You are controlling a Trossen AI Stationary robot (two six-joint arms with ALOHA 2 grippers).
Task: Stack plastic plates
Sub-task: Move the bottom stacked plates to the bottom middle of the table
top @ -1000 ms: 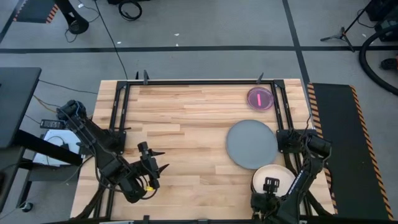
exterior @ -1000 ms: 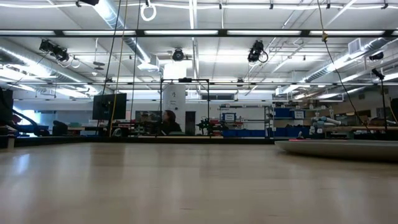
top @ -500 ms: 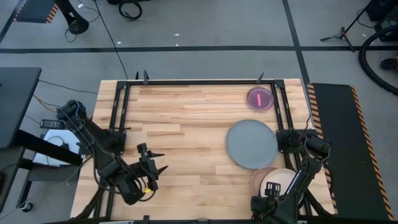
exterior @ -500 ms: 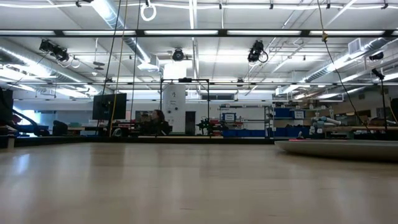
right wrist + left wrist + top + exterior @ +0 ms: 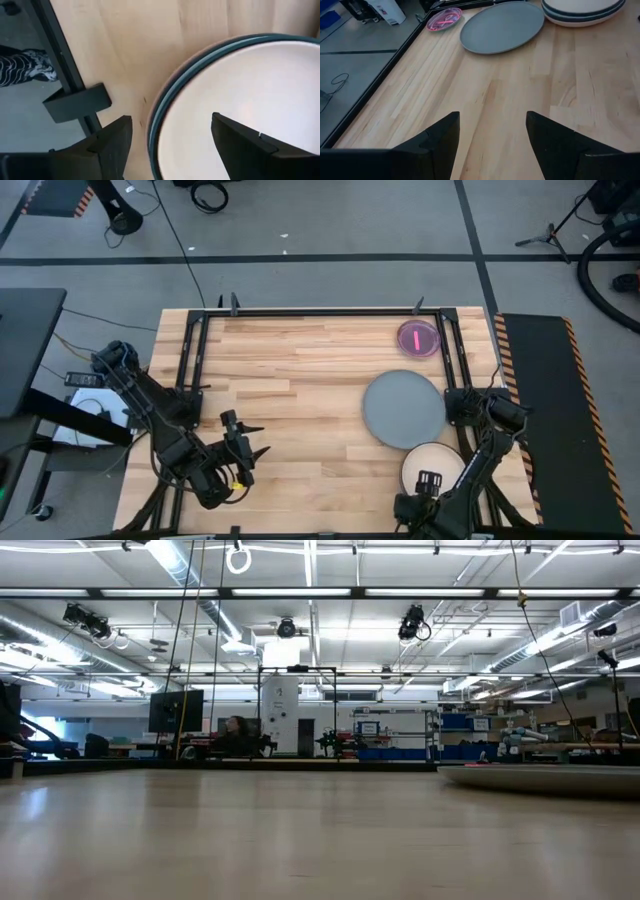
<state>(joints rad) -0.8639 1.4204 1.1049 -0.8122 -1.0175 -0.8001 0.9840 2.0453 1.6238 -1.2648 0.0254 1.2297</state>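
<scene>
- Right gripper (image 5: pixel 167 145): positioned at the table's near right corner, directly above the stack of plates (image 5: pixel 432 463). The fingers (image 5: pixel 112 145) are spread wide, one to each side of the stack's rim. Nothing is between them, and contact with the stack cannot be confirmed.
- Stack of plates: the top plate is cream (image 5: pixel 240 105); dark teal and pale rims show beneath it in the right wrist view. The stack lies flat on the wooden table (image 5: pixel 300 380), just beside the large grey plate (image 5: pixel 404 411) on its near side.
- Large grey plate: lies flat and alone on the right half of the table, between the stack and the small red-pink plate (image 5: pixel 418 338).
- Small red-pink plate: lies near the far right corner, apart from the grey plate.
- Left gripper (image 5: pixel 492 145): positioned over the near left part of the table, well apart from all plates. The fingers are spread, holding nothing, above bare wood.
</scene>
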